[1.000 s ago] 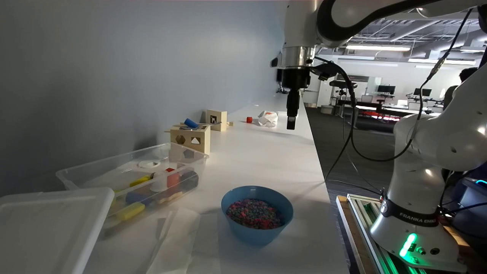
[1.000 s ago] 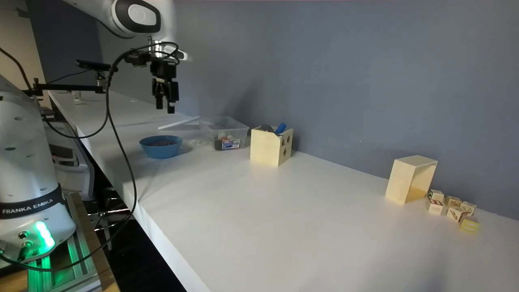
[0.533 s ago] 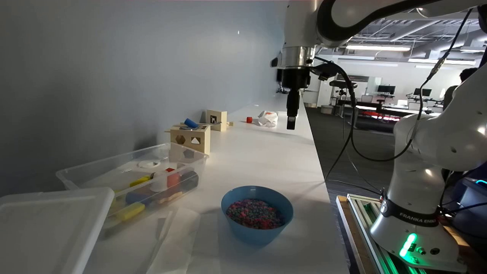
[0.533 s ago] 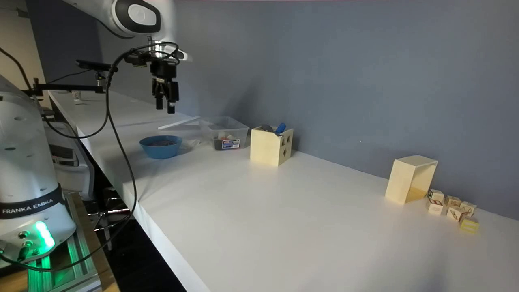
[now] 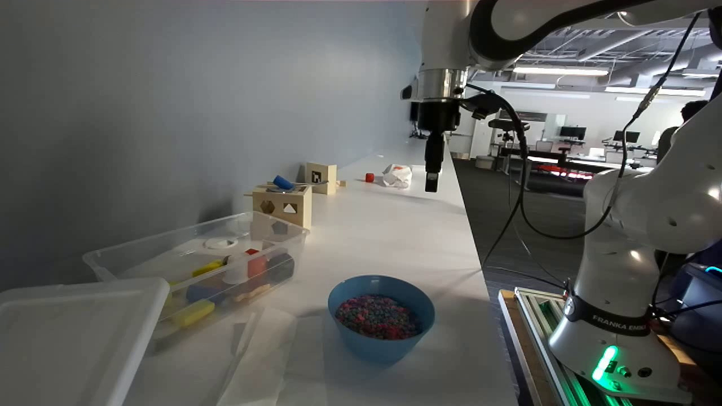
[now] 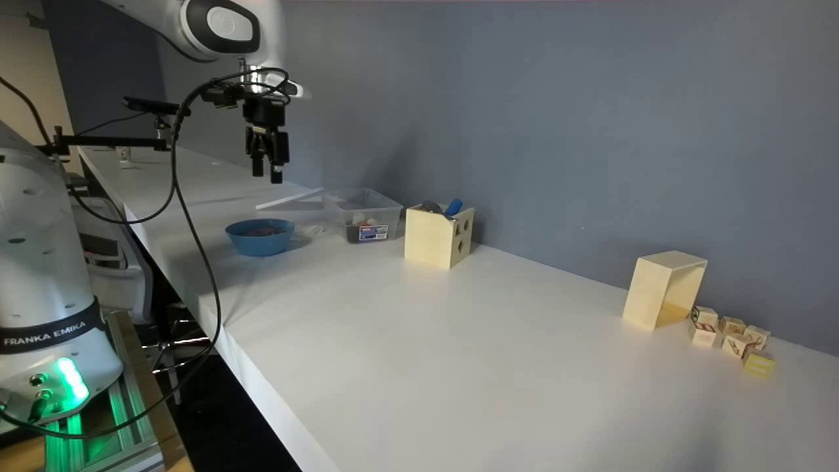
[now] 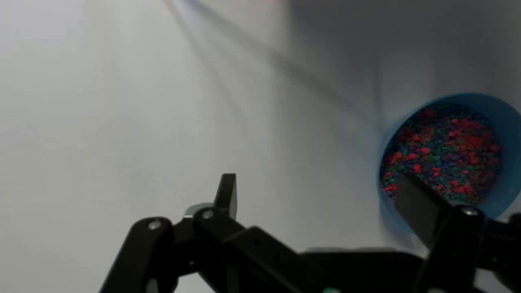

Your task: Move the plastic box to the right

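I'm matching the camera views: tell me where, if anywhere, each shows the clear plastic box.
In an exterior view: clear plastic box, left side, below mid-height.
In an exterior view: clear plastic box, just left of centre.
Wrist view: not in it.
Shared landmark: blue bowl, in all three.

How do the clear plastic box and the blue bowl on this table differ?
Shape: the plastic box is rectangular; the blue bowl is round.
Walls: the box is see-through; the bowl is opaque.
Contents: the box holds larger pieces; the bowl holds many small multicoloured bits.
Both sit upright on the white table, open at the top.
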`<state>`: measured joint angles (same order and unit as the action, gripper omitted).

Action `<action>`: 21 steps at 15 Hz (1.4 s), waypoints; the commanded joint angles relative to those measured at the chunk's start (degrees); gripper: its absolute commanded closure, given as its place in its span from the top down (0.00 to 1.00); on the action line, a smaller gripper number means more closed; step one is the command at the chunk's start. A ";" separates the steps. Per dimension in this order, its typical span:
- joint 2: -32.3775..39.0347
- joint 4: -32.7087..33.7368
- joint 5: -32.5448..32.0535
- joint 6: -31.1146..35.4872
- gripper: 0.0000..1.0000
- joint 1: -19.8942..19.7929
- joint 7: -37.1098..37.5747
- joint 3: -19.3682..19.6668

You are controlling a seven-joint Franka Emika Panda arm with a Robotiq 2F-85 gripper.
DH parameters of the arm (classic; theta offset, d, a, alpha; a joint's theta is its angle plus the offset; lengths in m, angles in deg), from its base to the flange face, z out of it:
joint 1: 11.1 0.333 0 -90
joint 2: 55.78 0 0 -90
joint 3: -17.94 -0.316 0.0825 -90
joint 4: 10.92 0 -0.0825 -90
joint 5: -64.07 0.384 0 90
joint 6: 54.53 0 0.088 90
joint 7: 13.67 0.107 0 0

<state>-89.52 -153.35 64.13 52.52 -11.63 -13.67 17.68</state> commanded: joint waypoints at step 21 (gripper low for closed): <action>25.80 19.24 -1.09 21.41 1.00 -3.04 9.11 0.84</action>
<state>-63.73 -134.19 63.13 74.03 -15.19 -4.59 18.00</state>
